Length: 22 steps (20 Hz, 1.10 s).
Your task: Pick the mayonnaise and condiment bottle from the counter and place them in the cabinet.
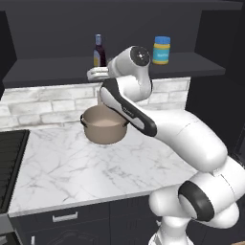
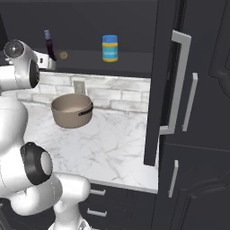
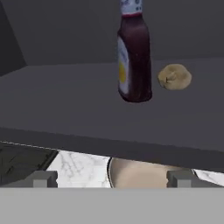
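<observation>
At cabinet (image 1: 57, 72), pincer (image 3: 113, 178) wide open, empty.

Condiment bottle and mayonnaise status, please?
Gripper open, empty. Condiment bottle upright on cabinet shelf, released. Mayonnaise shelved too. Nothing obstructing.

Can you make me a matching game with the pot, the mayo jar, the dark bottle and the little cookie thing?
Things:
1. mayonnaise
2. condiment bottle
3. pot
4. round tan lump

Descriptions:
A. sits on the marble counter
B. yellow with a blue lid
C. tall, dark, upright on the cabinet shelf
D. lies right beside the bottle

Pairs: 1-B, 2-C, 3-A, 4-D
</observation>
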### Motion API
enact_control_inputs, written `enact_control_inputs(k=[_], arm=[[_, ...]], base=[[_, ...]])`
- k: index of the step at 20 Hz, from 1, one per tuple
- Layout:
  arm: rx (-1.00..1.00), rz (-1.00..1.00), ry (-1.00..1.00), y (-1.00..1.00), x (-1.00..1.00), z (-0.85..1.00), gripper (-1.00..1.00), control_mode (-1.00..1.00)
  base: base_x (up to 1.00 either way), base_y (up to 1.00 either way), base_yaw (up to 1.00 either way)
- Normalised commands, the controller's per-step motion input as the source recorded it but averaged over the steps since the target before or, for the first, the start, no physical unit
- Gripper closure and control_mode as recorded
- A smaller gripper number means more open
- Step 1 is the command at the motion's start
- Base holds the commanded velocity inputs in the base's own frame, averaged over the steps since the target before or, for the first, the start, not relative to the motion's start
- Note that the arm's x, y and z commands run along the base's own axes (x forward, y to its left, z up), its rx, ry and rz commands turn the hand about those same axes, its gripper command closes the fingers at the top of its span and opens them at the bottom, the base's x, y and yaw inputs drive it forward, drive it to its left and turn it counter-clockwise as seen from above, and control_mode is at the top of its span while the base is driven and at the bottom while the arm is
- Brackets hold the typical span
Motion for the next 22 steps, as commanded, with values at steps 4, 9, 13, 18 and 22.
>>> enact_control_inputs(k=[4, 9, 13, 18, 22], arm=[[0.0, 0.0, 0.01, -0.05, -0.56, -0.75, -1.0, -1.0], [0.0, 0.0, 0.02, -0.26, -0.54, -0.83, -1.0, -1.0], [0.0, 0.0, 0.03, -0.27, -0.5, -0.93, -1.0, -1.0], [0.0, 0.0, 0.03, -0.33, -0.5, -0.96, -1.0, -1.0], [0.0, 0.01, 0.0, -0.35, -0.57, -0.95, -1.0, -1.0]], base=[[0.0, 0.0, 0.0], [0.0, 0.0, 0.0], [0.0, 0.0, 0.0], [0.0, 0.0, 0.0], [0.0, 0.0, 0.0]])
